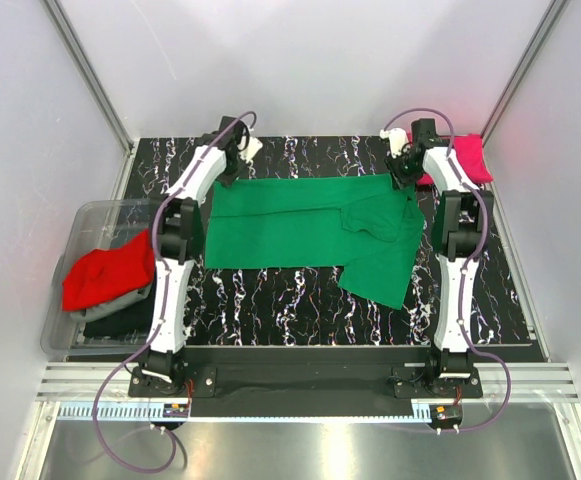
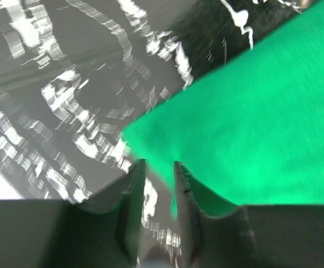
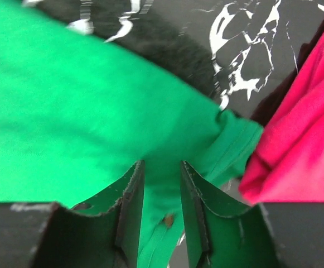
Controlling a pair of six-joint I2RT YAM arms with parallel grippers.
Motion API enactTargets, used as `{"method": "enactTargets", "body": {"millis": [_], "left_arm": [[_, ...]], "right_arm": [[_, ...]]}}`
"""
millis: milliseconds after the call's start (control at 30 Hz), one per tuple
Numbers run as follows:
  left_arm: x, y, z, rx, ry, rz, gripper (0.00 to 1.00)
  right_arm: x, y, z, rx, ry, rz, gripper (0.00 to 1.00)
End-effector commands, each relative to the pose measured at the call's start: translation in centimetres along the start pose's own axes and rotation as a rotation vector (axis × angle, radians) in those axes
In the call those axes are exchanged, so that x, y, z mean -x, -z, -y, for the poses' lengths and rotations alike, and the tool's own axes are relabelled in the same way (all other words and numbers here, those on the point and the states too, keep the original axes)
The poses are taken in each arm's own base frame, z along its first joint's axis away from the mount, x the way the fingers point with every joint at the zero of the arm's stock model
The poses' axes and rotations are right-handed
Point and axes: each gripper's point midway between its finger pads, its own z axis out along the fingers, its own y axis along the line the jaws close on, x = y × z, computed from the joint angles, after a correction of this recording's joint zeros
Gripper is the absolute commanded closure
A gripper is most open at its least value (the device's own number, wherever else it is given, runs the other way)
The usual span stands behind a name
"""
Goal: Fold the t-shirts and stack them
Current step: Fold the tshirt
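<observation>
The green t-shirt (image 1: 300,225) lay long axis left-to-right on the surface (image 1: 270,300), its far corners loose by part-open jaws: left gripper (image 2: 153,167) at one, right gripper (image 3: 160,167) at the other

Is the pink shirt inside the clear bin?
No, the pink shirt lies at the far right corner, outside the clear bin at the left edge.

Lab cell: white walls (image 1: 30,100), aluminium rails (image 1: 310,385).
</observation>
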Motion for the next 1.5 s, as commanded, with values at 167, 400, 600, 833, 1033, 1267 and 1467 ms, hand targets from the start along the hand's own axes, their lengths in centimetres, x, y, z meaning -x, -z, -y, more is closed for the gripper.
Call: {"method": "enactTargets", "body": {"millis": [167, 400, 600, 833, 1033, 1267, 1467], "left_arm": [[5.3, 19.9, -1.6, 0.097, 0.061, 0.360, 0.49], [-2.1, 18.4, 3.5, -0.035, 0.053, 0.221, 0.36], [-6.9, 16.5, 7.7, -0.170, 0.040, 0.134, 0.35], [-9.3, 14.6, 7.6, -0.142, 0.039, 0.044, 0.39], [-9.6, 14.5, 6.9, -0.127, 0.037, 0.039, 0.39], [-9.3, 14.4, 6.1, -0.108, 0.046, 0.039, 0.39], [-9.2, 14.2, 6.0, -0.107, 0.043, 0.037, 0.39]], "right_arm": [[6.1, 15.8, -6.7, 0.149, 0.298, 0.327, 0.57], [-9.9, 16.7, -15.7, 0.321, 0.674, 0.186, 0.59], [-15.1, 19.4, -21.0, 0.318, 0.981, 0.287, 0.60], [-19.9, 20.6, -25.1, 0.462, 1.170, 0.303, 0.61], [-22.4, 20.8, -26.0, 0.608, 1.131, 0.183, 0.61], [-23.0, 18.7, -24.7, 0.634, 1.152, 0.086, 0.59], [-23.2, 17.5, -24.0, 0.623, 1.172, 0.055, 0.59]]}}
